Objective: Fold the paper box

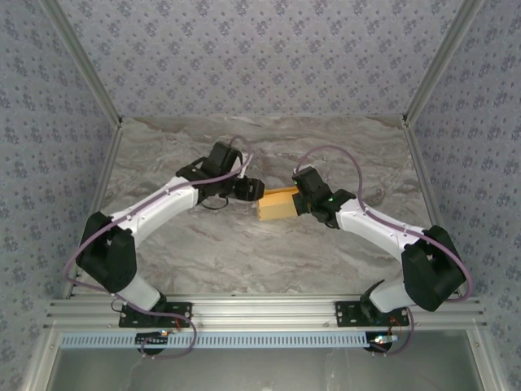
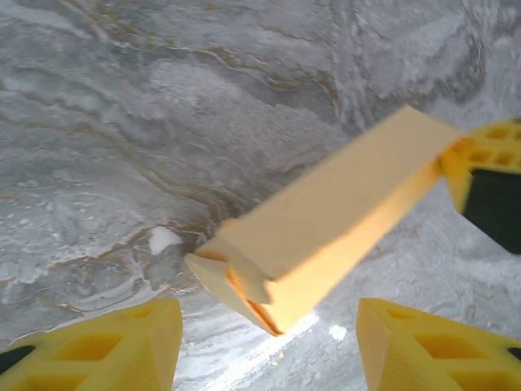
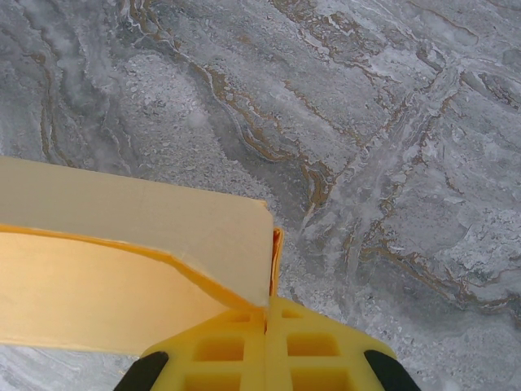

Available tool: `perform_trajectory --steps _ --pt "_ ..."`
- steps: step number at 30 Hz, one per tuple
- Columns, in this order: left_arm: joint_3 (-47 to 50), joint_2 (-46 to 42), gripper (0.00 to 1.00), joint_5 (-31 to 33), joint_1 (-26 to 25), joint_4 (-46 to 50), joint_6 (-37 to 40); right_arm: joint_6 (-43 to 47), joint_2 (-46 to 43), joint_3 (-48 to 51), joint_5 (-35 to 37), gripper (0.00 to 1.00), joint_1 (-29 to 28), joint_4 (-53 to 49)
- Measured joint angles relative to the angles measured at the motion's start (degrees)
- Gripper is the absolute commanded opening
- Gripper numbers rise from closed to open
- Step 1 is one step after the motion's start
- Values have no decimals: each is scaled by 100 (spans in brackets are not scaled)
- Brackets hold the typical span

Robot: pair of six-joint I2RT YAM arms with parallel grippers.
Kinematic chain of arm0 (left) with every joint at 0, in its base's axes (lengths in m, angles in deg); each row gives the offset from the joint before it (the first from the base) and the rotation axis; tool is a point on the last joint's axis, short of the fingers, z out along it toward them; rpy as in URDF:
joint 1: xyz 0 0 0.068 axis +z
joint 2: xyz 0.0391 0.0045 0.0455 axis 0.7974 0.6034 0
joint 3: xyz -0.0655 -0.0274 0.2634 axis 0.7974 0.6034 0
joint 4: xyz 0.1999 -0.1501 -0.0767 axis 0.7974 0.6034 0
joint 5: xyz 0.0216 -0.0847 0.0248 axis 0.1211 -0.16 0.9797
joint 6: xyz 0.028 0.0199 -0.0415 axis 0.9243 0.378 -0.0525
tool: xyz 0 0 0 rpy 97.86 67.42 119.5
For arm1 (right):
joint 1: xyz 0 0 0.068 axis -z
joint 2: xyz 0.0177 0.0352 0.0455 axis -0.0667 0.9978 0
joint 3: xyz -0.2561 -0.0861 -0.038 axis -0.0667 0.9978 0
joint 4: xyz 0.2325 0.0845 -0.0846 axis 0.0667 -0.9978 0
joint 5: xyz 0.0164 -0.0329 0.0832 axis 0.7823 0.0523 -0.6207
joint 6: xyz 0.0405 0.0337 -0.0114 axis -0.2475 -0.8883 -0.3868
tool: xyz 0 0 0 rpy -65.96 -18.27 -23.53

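At desk centre, paper box betw. both grippers: long narrow shape, partly folded, left-end flap ajar. R gripper pinched together on box's right edge, card clamped betw. fingers. L gripper apart, fingers flanking box's left end w/o touching.

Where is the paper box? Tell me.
In the top view, the paper box is at the middle of the table between the claws: the right claw pinches its right end, the open left claw faces its left end.
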Motion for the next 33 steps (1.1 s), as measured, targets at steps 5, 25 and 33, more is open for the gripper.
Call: perform_trajectory --steps 5,25,33 --pt "17 81 41 317 -323 79 186 0 0 0 0 0 0 2" --pt "-289 538 21 691 -372 367 334 0 0 0 0 0 0 2" --pt "-330 656 9 708 -382 387 330 0 0 2 0 0 0 2"
